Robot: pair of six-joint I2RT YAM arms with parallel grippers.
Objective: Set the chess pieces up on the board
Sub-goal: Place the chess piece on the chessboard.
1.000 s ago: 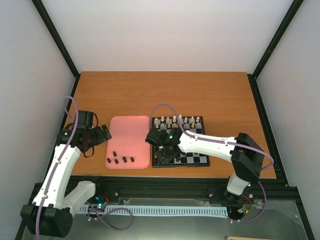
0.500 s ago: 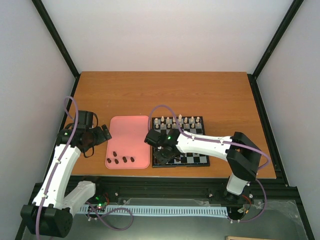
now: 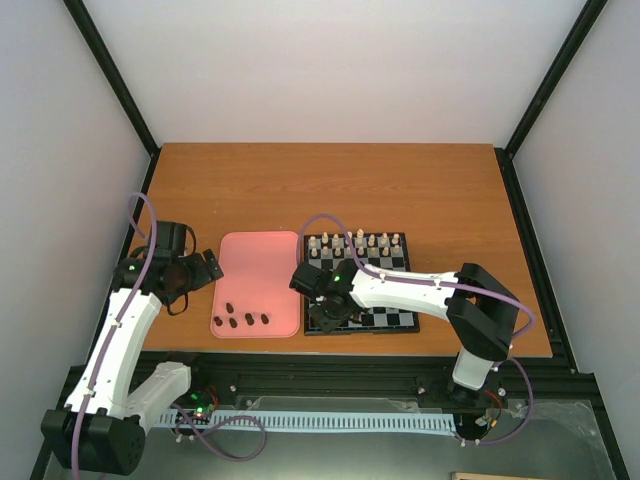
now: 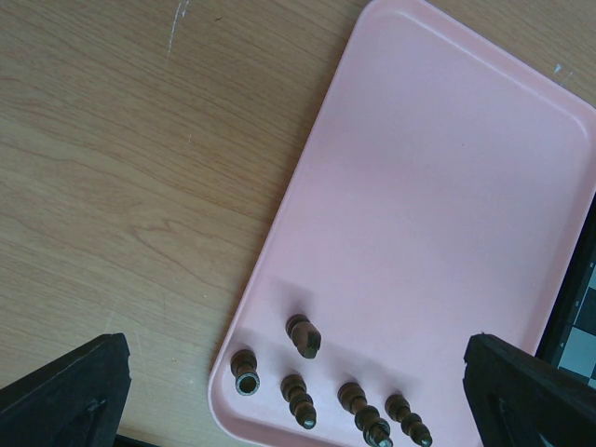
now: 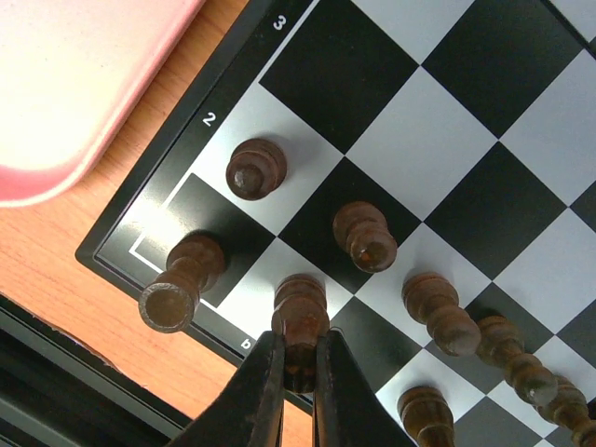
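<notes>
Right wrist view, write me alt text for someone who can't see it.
The right gripper is shut on a dark brown chess piece in the edge row of the board. Other dark pieces stand on neighbouring squares, and the corner of a pink tray shows upper left.

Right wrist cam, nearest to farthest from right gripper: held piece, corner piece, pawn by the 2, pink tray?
1. Held piece, in the right gripper.
2. Corner piece, just left.
3. Pawn by the 2, higher up.
4. Pink tray, upper left.
</notes>
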